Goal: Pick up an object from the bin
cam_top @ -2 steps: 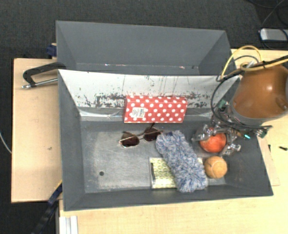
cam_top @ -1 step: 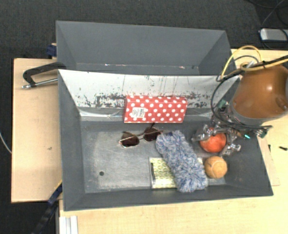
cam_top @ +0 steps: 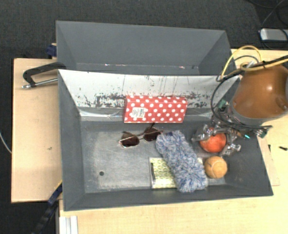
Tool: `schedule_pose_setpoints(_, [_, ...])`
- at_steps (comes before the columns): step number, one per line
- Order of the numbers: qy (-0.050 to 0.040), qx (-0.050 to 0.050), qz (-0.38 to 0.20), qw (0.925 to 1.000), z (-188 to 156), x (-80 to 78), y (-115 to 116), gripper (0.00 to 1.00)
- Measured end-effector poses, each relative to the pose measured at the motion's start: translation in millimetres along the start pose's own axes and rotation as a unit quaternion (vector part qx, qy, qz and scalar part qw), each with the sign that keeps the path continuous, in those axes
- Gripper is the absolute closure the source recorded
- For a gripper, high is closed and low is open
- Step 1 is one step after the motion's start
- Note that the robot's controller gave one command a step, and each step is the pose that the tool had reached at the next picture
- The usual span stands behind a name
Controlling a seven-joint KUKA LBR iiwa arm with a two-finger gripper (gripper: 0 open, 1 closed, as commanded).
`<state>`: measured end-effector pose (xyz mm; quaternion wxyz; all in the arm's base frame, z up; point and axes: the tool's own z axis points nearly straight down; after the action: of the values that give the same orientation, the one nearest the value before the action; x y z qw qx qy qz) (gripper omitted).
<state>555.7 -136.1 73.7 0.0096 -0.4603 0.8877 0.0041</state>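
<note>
The gripper (cam_top: 217,141) was clamped on the orange ball (cam_top: 213,144). Being round, it could slip out and roll onto the tan ball (cam_top: 216,167).

Grey bin (cam_top: 100,155). Red box (cam_top: 156,109), white polka dots. Blue-grey fuzzy mitt (cam_top: 180,161). Orange ball (cam_top: 213,143); tan ball (cam_top: 216,167). Sunglasses (cam_top: 139,138): dark frame, reddish-brown lenses. Pale yellow-green packet (cam_top: 162,173).

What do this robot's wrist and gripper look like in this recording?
The gripper is a small cluster of silvery metal and dark parts. Above it is a rounded, glossy orange-brown cover, with yellow and black cables looping out.
</note>
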Motion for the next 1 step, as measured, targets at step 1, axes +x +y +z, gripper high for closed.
schedule_pose_setpoints(1, [-0.0062,-0.002,-0.250,0.9682,-1.6,9.6,21.2,1.00])
